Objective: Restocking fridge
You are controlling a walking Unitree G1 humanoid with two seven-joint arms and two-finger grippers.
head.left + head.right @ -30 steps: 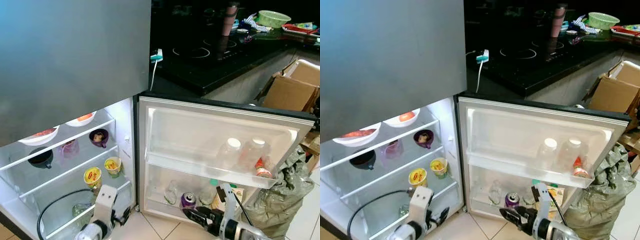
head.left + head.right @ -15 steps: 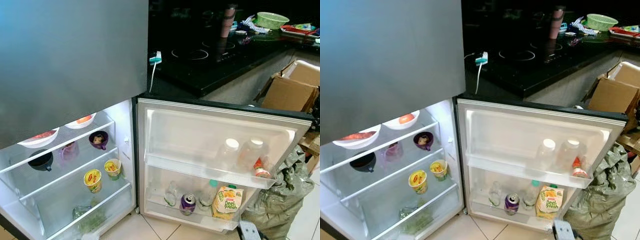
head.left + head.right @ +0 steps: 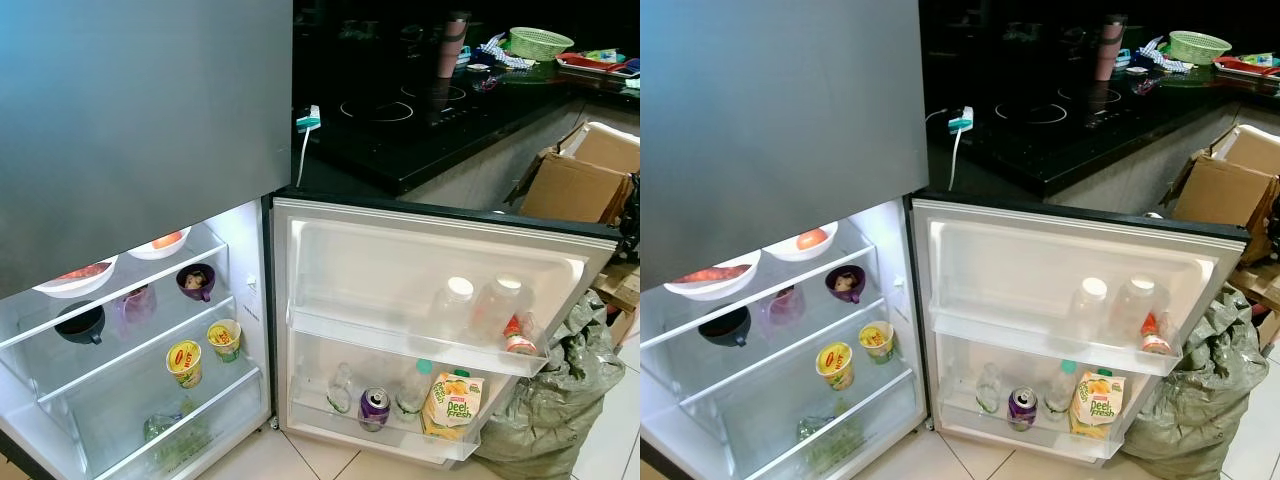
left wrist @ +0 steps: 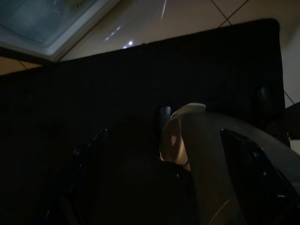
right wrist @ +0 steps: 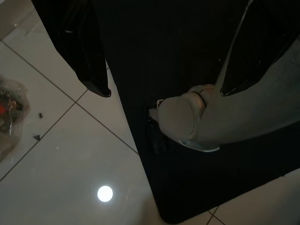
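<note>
Yellow juice carton (image 3: 446,402) in lower door shelf (image 3: 380,432) | right tool (image 5: 159,70) spread, over floor tiles (image 5: 61,154)

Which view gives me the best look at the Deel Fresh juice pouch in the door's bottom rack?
The left eye view: the juice pouch stands upright in the bottom door rack, label legible, beside the purple can. The right eye view shows the same. The wrist views face floor tiles and dark robot parts.

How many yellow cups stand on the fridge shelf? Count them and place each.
2. One yellow cup stands nearer the front of the lower shelf; the other cup is beside it, nearer the door side. None seems hidden.
</note>
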